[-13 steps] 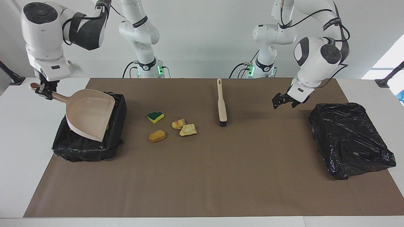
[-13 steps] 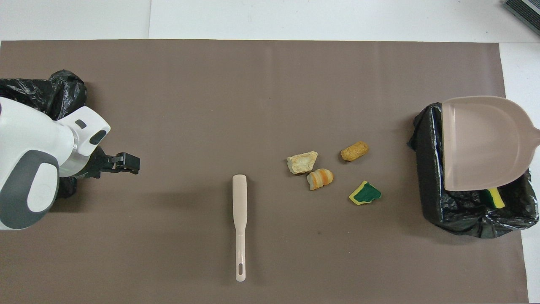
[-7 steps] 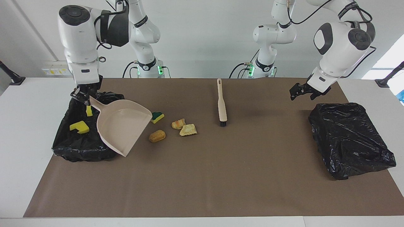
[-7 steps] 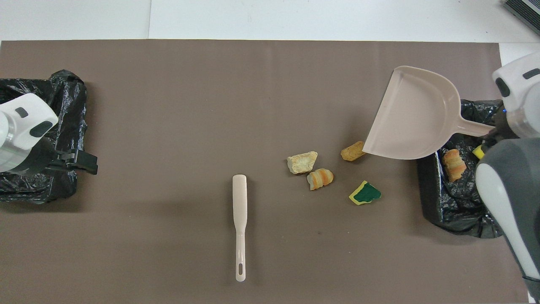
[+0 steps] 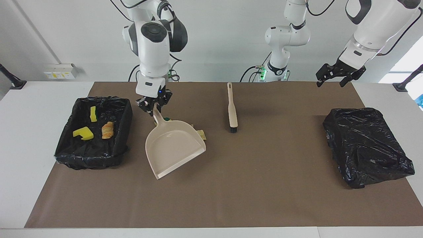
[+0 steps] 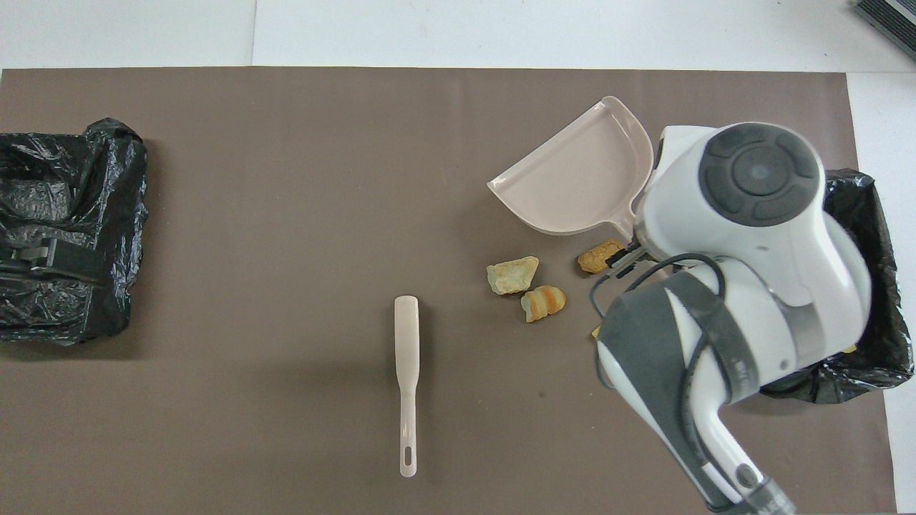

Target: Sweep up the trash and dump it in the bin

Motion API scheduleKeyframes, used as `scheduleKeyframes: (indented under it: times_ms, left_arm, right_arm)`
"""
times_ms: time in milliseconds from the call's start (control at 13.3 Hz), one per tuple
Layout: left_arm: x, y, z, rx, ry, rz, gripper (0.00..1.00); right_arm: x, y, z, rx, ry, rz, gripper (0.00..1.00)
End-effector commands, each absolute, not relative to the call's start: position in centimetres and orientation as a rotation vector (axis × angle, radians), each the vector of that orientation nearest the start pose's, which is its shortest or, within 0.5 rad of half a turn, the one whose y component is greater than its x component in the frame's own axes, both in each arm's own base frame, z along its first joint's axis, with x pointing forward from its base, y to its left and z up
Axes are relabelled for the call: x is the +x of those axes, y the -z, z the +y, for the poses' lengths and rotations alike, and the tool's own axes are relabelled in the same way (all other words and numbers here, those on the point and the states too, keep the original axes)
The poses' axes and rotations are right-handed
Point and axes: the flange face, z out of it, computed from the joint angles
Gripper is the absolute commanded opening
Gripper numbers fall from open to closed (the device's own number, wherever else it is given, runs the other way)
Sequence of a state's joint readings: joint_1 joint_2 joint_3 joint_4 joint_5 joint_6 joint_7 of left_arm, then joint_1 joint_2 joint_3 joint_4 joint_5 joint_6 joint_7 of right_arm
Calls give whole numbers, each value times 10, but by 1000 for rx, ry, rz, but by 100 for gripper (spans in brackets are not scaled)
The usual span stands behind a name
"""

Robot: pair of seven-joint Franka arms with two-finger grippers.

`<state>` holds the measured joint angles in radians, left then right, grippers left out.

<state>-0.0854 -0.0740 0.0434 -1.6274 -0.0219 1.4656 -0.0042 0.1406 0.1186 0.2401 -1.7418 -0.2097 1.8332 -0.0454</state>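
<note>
Right end effector (image 5: 154, 106): clamped on dustpan (image 5: 173, 147) handle. Left end effector (image 5: 336, 74): apart, waiting. Trash (image 6: 512, 275): worktop, six o'clock of pan overhead. Risk: descending pan scatters scraps.

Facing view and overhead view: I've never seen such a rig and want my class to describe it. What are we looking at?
Two white robot arms stand at a table covered by a brown mat. One picture looks at them from across the table. The other looks down from above their own end.

The right end effector is shut on the handle of a beige dustpan. The left end effector hangs open in the air, waiting.

On the mat lie a brush and at least three bread-like scraps beside the dustpan. There is also a black-lined bin holding three scraps, and a closed black bag.
</note>
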Motion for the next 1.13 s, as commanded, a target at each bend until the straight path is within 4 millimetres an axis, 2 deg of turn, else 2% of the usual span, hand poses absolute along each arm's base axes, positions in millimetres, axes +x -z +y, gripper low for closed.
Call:
scheduleKeyframes:
  times_ms: [0,226,301,451,527,602,677,827,903,978,1053]
  left_arm:
    - [509,-648,-25,-3143,-124,95,100]
    - [508,-649,-33,-3144,-109,117,100]
    - [508,-650,-24,-3150,-97,96,100]
    - [509,-644,-7,-3155,-85,67,100]
    - [509,-645,-5,-3156,-77,74,100]
    - [509,-645,-7,-3155,-77,79,100]
    - [508,-644,-7,-3155,-87,82,100]
    - [507,-644,-5,-3155,-87,84,100]
    - [507,-644,-5,-3155,-87,103,100]
    - [507,-644,-5,-3155,-87,106,100]
    - [507,-644,-5,-3155,-87,106,100]
  right_arm:
    - [571,-482,239,-3167,60,-430,0]
    - [569,-447,310,-3146,57,-190,0]
    - [573,-442,337,-3134,65,-113,0]
    - [586,-429,375,-3100,70,49,0]
    - [584,-419,404,-3077,86,89,0]
    - [585,-404,425,-3058,95,151,0]
    - [586,-386,441,-3047,100,177,0]
    - [592,-370,445,-3052,123,171,0]
    - [592,-369,445,-3056,136,164,0]
    - [591,-369,446,-3062,136,170,26]
    - [587,-371,448,-3079,145,180,99]
